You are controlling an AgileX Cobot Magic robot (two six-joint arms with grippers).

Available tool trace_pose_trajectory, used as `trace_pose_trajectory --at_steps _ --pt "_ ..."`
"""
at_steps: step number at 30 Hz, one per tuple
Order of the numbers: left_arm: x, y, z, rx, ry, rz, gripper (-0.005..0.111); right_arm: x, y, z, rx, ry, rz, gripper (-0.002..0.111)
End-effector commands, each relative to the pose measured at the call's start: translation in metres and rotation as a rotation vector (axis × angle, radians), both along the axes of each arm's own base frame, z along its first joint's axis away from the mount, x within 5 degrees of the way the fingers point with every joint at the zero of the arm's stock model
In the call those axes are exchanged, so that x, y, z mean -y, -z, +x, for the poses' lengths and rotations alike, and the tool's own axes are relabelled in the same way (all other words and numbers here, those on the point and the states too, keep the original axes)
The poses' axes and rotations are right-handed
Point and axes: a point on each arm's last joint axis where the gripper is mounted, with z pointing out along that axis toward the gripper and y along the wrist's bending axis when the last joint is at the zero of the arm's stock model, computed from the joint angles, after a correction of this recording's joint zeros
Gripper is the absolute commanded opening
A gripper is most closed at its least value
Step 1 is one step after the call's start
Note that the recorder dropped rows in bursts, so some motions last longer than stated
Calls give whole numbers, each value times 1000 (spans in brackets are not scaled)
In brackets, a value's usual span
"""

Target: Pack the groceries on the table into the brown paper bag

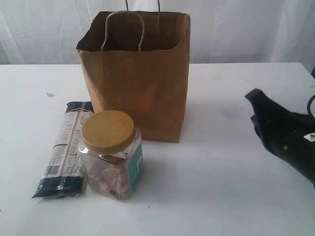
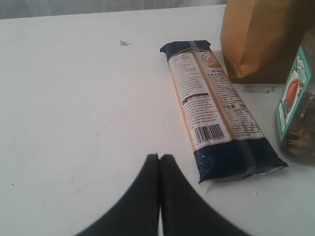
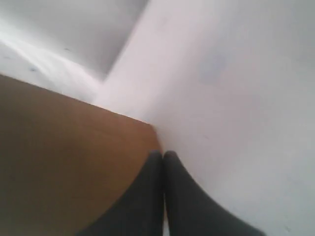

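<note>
- Brown paper bag (image 1: pixel 138 93): stands upright and open at upper centre of the exterior view, on the white worktop (image 1: pixel 226 196). Nothing braces it. Judgement: a sideways nudge from an arm may slide or tip it.
- Handles (image 1: pixel 123 29): both cord loops rise above the bag's mouth. Judgement: a long item lowered at an angle may snag on them or fold the rim inward.
- Pasta packet (image 1: pixel 66 147): lies flat at lower left, with its far end near the bag's base. Judgement: if gripped at one end it may droop and strike the rim, so a mid-length hold is safer.
- Jar (image 1: pixel 112 155): stands upright just right of the packet, in front of the bag. Whether it touches the packet cannot be told. Judgement: fingers descending between the two may shove the neighbour, and the smooth wall may slip.
- Left gripper (image 2: pixel 158 157): fingers are pressed together and hold nothing, above bare worktop near the packet's dark end. Judgement: it must spread before any grasp, since descending as it is would only push the packet.
- Right gripper (image 1: pixel 253 98): sits at the right edge, fingers pressed together and empty. Its wrist view shows the bag's wall large. Judgement: advancing may dent the bag.
- Bag interior: hidden, so its contents cannot be told.
</note>
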Motion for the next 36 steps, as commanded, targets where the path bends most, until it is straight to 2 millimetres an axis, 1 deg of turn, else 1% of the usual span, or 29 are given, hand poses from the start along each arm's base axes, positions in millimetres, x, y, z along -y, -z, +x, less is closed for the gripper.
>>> trace_pose_trajectory --at_steps 1,3,5,8,9,11,12,14,19,22,23,26,28,30,32,33,34,36 --pt "0 1 0 1 -2 -12 0 -13 -40 -8 380 -291 -240 0" --pt "0 1 0 1 -2 -12 0 -17 -48 -17 412 -408 -316 0" --pt "0 1 0 1 -2 -12 0 -18 -48 -25 380 -504 -423 0" --pt "0 1 0 1 -2 -12 0 -16 -42 -36 343 -650 -676 0" --pt "0 1 0 1 -2 -12 0 -15 -38 -40 318 -715 -767 0" --pt "0 1 0 1 -2 -12 0 -14 -28 -46 252 -835 -889 0" --pt "0 1 0 1 -2 -12 0 -13 -24 -48 215 -881 -917 0" --pt "0 1 0 1 -2 -12 0 -14 -21 -51 187 -908 -909 0" --pt "0 1 0 1 -2 -12 0 -17 -16 -52 180 -959 -955 0" --pt "0 1 0 1 -2 -12 0 -19 -6 -50 143 -1033 -1024 1" --pt "0 1 0 1 -2 -12 0 -20 -1 -50 113 -1074 -1051 2" --pt "0 1 0 1 -2 -12 0 -24 15 -49 32 -1162 -1082 11" --pt "0 1 0 1 -2 -12 0 -30 20 -46 49 -1183 -1102 19" --pt "0 1 0 1 -2 -12 0 -37 20 -43 107 -1172 -1117 28" --pt "0 1 0 1 -2 -12 0 -41 20 -41 141 -1150 -1113 43" --pt "0 1 0 1 -2 -12 0 -44 20 -40 149 -1137 -1099 55" --pt "0 1 0 1 -2 -12 0 -46 20 -38 146 -1098 -1053 67" --pt "0 1 0 1 -2 -12 0 -48 19 -35 113 -997 -916 85"
